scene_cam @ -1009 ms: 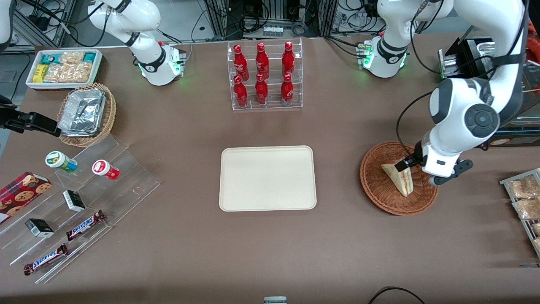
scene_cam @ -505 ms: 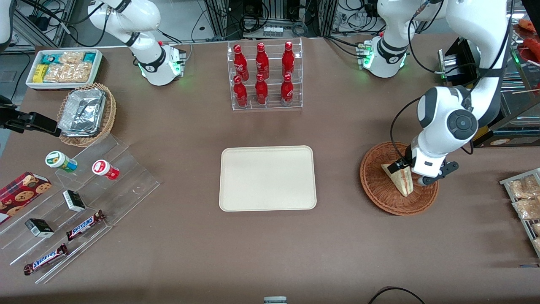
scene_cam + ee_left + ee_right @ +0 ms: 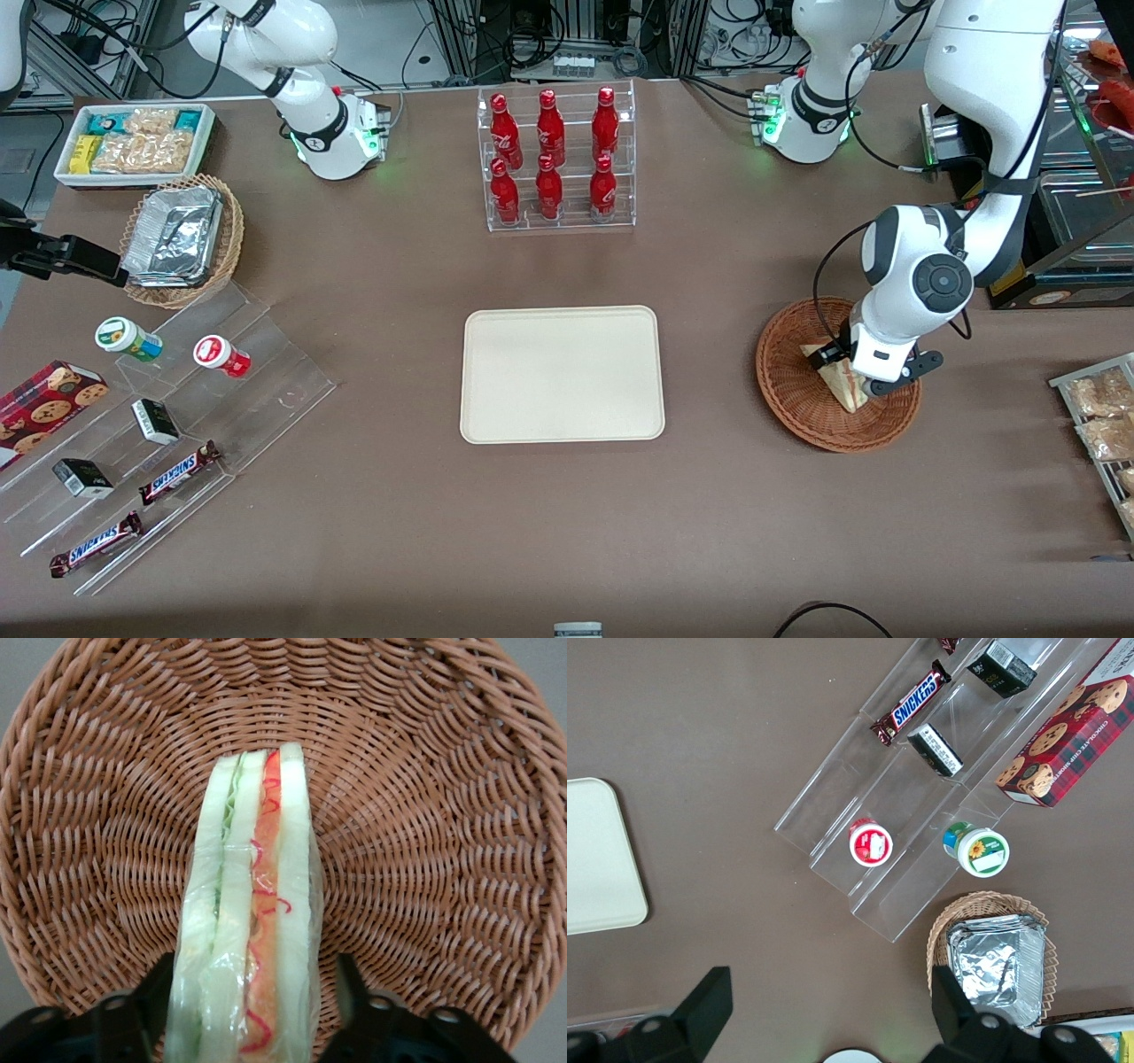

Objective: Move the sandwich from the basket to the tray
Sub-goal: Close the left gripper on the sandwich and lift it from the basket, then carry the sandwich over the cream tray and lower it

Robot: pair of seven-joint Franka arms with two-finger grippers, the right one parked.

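Note:
The sandwich (image 3: 840, 386) stands on edge in the reddish-brown wicker basket (image 3: 797, 409), toward the working arm's end of the table. In the left wrist view the wrapped sandwich (image 3: 252, 895) shows its green, white and red filling layers against the basket (image 3: 425, 815) weave. My left gripper (image 3: 852, 370) is low in the basket and open. Its black fingers (image 3: 348, 985) stand one on each side of the sandwich, with a small gap on one side. My gripper (image 3: 255, 979) straddles the wedge's wide end. The cream tray (image 3: 562, 373) lies flat beside the basket, at the table's middle.
A clear rack of red bottles (image 3: 555, 159) stands farther from the front camera than the tray. A wire rack of bagged snacks (image 3: 1103, 421) sits at the working arm's end. Acrylic steps with snack bars (image 3: 168, 416), a tan foil-tray basket (image 3: 182, 239) and a white tub (image 3: 135, 142) lie toward the parked arm's end.
The left arm has come down over the basket and its gripper has lowered around the sandwich. The sandwich and basket have not moved.

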